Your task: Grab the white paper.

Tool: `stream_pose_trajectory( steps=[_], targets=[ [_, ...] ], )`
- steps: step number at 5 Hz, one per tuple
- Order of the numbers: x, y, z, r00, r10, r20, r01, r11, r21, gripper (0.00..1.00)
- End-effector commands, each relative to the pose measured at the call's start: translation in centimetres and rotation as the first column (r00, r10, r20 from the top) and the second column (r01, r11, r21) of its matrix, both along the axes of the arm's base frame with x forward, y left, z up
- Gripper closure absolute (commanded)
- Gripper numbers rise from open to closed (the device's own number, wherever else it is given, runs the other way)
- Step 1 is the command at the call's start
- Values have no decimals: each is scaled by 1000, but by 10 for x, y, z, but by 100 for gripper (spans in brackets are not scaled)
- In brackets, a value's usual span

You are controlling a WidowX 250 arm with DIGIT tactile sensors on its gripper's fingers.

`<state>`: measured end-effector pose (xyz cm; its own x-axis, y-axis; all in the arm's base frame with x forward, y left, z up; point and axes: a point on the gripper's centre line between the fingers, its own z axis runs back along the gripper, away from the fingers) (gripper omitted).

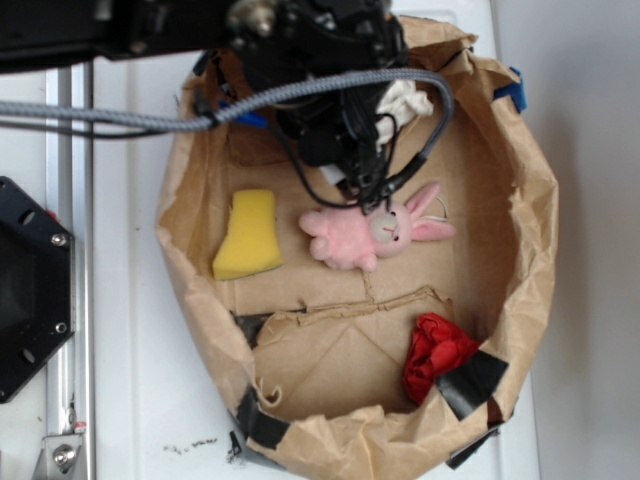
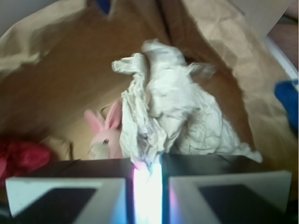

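Wrist view shows the white paper (image 2: 170, 107) right in front of the gripper (image 2: 147, 172). The two jaws sit close together, and the bottom of the paper wad is pinched in the thin gap between them. So the gripper looks clamped on the white paper. The paper stands up tall and crinkly above the jaws.

In the exterior view, the paper (image 1: 405, 100) peeks out beside the black arm, near the back wall of the brown paper bag (image 1: 535, 230). The pink bunny (image 1: 375, 235) lies just beside and below the arm. The yellow sponge (image 1: 250, 235) is off to one side. The red cloth (image 1: 435, 355) is well apart, near the front.

The step seems to be holding the paper tight. To do it well, the robot should keep the jaws squeezed, because thin paper can slip or tear. It looks like only a small bit of the wad is caught. Lifting slowly and straight up would help. It should also keep away from the bunny and the bag wall, so nothing gets dragged along.
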<state>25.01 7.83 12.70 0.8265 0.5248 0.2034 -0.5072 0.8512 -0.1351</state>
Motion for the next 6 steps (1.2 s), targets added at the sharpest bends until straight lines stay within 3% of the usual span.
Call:
stream_pose_trajectory(
  steps=[1, 2, 4, 6],
  targets=[
    [-1, 16, 23, 980, -194, -33, 193, 981, -15, 100],
    [2, 5, 26, 944, -320, -83, 316, 947, -59, 100],
    [2, -25, 25, 888, -450, -96, 452, 892, 2, 100],
    [-6, -31, 19, 896, -440, -59, 443, 894, 61, 100]
  ],
)
